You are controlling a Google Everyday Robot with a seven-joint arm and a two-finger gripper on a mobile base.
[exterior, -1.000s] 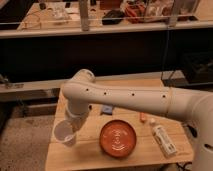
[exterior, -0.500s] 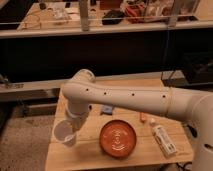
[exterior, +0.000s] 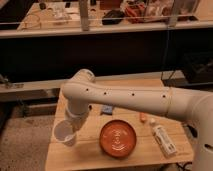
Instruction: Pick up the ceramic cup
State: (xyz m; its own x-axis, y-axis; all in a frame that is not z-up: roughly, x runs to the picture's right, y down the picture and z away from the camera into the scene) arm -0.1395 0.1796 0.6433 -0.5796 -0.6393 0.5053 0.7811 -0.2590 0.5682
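The ceramic cup (exterior: 64,133) is small and white with a pale inside and a round rim facing up. It is at the left edge of the wooden table (exterior: 90,155). My gripper (exterior: 73,122) comes down from the white arm (exterior: 125,97) and meets the cup's upper right rim. The wrist hides the contact. I cannot tell whether the cup rests on the table or is off it.
A round orange-red dish (exterior: 118,138) lies right of the cup. A long white labelled bottle (exterior: 163,139) lies near the right edge, with a small orange thing (exterior: 143,117) behind it. A dark flat item (exterior: 106,109) lies under the arm. A railing and cluttered benches stand behind.
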